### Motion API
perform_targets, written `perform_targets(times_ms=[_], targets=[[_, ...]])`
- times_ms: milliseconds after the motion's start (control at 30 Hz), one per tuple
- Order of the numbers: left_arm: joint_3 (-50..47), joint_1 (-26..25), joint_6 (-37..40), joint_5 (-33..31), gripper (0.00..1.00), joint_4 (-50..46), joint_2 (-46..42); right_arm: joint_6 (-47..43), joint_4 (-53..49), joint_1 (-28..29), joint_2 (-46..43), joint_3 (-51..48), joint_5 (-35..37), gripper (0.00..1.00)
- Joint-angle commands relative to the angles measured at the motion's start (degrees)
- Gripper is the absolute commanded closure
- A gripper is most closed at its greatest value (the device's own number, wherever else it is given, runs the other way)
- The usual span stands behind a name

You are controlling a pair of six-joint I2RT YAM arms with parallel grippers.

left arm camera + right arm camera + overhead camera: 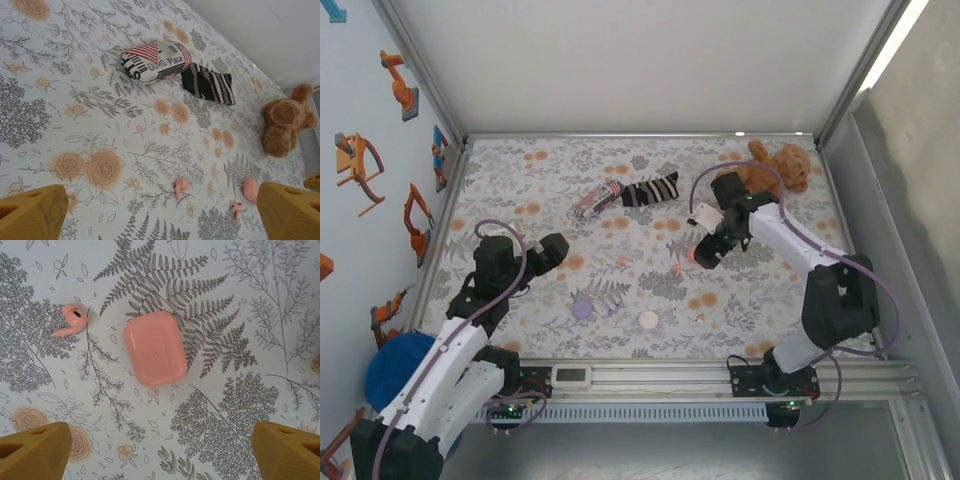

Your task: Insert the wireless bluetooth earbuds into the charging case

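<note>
Flowered cloth (520, 170) covered the table, and the pink charging case (154, 348) lay flat on it, lid apparently shut, with one salmon earbud (73, 319) just beside it, not touching. You had the right gripper (160, 452) hanging above the case, jaws wide and empty, probably to straddle it. Your left gripper (160, 212) gaped empty too, facing a second earbud (181, 187), likely awaiting its turn.

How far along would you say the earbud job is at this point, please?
Nothing looks done yet: the two pink earbuds lie loose on the table, and the pink case looks shut. In hand: the right gripper hovers open over that case. Left: opening it and seating both earbuds.
</note>
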Motion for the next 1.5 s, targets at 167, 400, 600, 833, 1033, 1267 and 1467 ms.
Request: perform_targets(times_ms=[167,400,600,833,1033,1267,1467], targets=[[0.6,-0.4,0.5,-2.8,0.04,-4.8,-2.0,-4.1,-1.6,1.2,6.3,3.2,0.8,0.1],[1.0,-0.4,0.4,-3.1,0.04,-5.2,-1.3,-4.4,-1.1,1.7,10.3,3.5,1.1,0.12],[1.1,-0.4,0.2,-3.1,0.04,-5.2,-0.8,-4.8,0.3,2.4,12.7,3.4,1.9,0.15],[1.4,-0.4,0.1,-3.2,0.04,-5.2,-0.6,-5.2,0.3,3.2,16.1,4.6,2.9,0.19],[1.4,-0.5,0.0,-3.2,0.04,-5.2,0.1,-5.5,0.9,3.3,17.7,4.9,3.3,0.26],[1.7,-0.5,-0.1,-3.1,0.04,-5.0,0.3,-5.5,1.3,3.5,18.8,5.2,3.3,0.4],[1.8,-0.5,-0.2,-3.0,0.04,-5.1,0.3,-5.9,3.8,3.7,17.3,3.7,4.0,0.44]])
